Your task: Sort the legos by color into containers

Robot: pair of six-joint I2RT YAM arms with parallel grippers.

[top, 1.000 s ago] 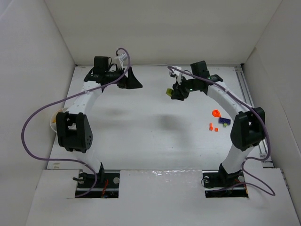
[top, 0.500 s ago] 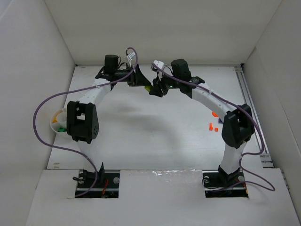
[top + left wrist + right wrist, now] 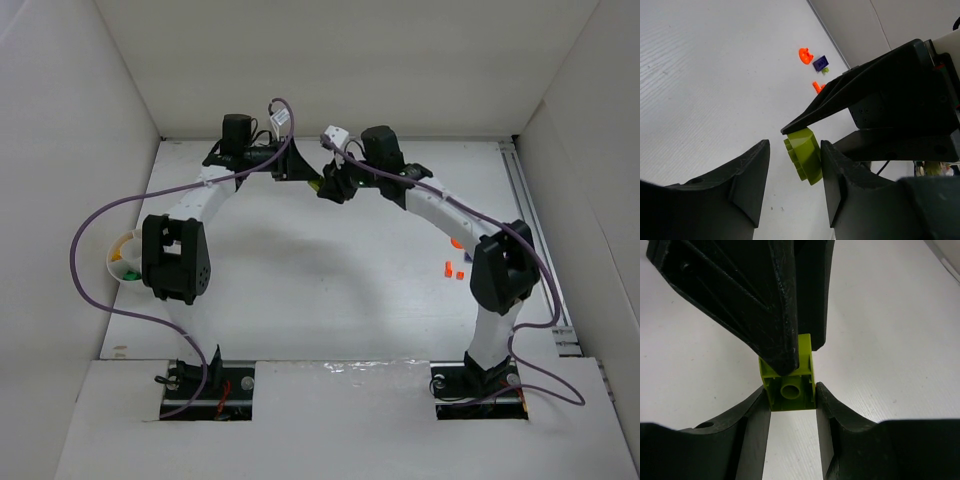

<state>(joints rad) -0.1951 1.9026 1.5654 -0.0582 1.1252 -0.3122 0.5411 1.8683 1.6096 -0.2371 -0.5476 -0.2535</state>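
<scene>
- Because the lime-green brick (image 3: 788, 385) hangs clear of the floor in the upper middle of the top view, between the two arms' tips, the next move depends on which pincer has hold of it.
- Low centre in the right wrist view, the right gripper (image 3: 790, 393) pinches the brick's near end on two opposite sides.
- The left gripper (image 3: 794, 148) reaches in from the opposite side and straddles the free end. In its own view the brick lies by the frame-right finger, with a gap to the frame-left one, so these jaws are partly spread, not clamped.
- A container (image 3: 118, 262) sits at the left edge of the top view, nearer the left arm, so this is probably a handover.
</scene>
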